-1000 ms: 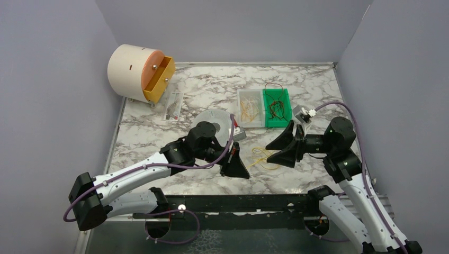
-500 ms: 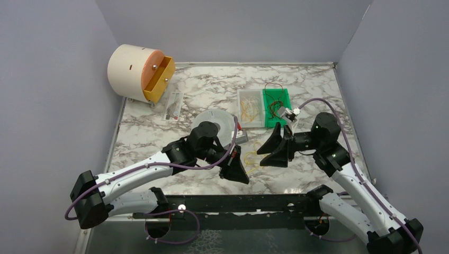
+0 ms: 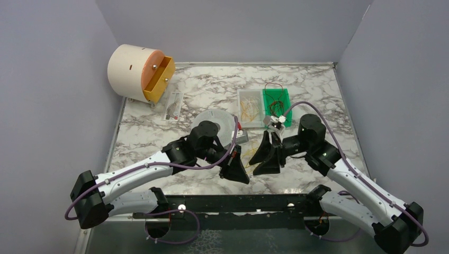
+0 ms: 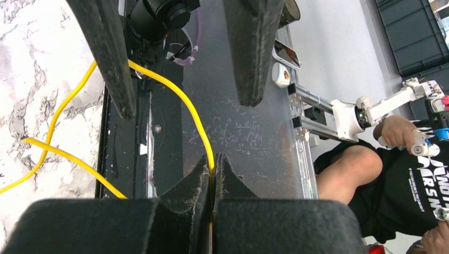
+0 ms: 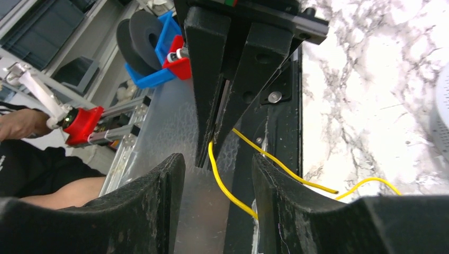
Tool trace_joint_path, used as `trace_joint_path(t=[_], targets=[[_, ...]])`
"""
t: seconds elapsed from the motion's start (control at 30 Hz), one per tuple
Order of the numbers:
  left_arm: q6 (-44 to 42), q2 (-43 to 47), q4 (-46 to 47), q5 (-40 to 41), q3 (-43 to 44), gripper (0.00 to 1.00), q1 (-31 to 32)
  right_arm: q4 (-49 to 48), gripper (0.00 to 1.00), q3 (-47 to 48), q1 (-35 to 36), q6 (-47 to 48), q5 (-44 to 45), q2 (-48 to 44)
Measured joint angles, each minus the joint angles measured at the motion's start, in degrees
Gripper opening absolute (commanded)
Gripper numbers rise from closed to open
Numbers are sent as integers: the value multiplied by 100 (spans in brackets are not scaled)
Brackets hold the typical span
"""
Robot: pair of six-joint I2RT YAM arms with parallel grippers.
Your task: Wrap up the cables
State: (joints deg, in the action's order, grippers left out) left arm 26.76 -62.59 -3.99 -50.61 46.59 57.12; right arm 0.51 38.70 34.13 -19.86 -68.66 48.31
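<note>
Top external: left gripper (image 3: 236,168) and right gripper (image 3: 263,157) face tip to tip above the bench (image 3: 317,95).
Left wrist: jaws clamped together on the yellow cable (image 4: 182,98).
Right wrist: jaws apart; the cable runs from the left gripper's tips into the gap between them.

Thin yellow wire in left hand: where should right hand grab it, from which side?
Grip the thin yellow wire on its lifted stretch just past the pinch of the shut left hand, coming from the right. That part hangs off the marble tabletop and runs between the fingers of the open right hand, so closing should catch it.
</note>
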Motion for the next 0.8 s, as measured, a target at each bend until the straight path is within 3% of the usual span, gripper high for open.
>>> trace_joint_path(t=[0.2, 0.27, 0.37, 0.47, 0.53, 0.57, 0.63, 0.8], targets=[[-15, 7, 0, -15, 92, 0, 2, 138, 44, 13, 332, 173, 61, 129], [-33, 17, -9, -15, 98, 0, 2, 203, 33, 15, 378, 229, 94, 109], [-68, 50, -46, -11, 98, 0, 0, 269, 3, 15, 411, 297, 186, 44], [-109, 74, -57, 9, 105, 3, 0, 297, 1, 17, 417, 295, 321, -109], [-138, 76, -63, 20, 142, 16, 2, 310, 1, 24, 417, 291, 426, -219], [-157, 85, -66, 31, 155, 31, 2, 319, 1, 33, 420, 293, 483, -264], [-240, 138, -133, 133, 201, 50, 0, 361, 1, 70, 420, 291, 581, -323], [-535, 645, -380, 997, 271, 65, 2, 518, 1, 354, 420, 234, 890, -439]])
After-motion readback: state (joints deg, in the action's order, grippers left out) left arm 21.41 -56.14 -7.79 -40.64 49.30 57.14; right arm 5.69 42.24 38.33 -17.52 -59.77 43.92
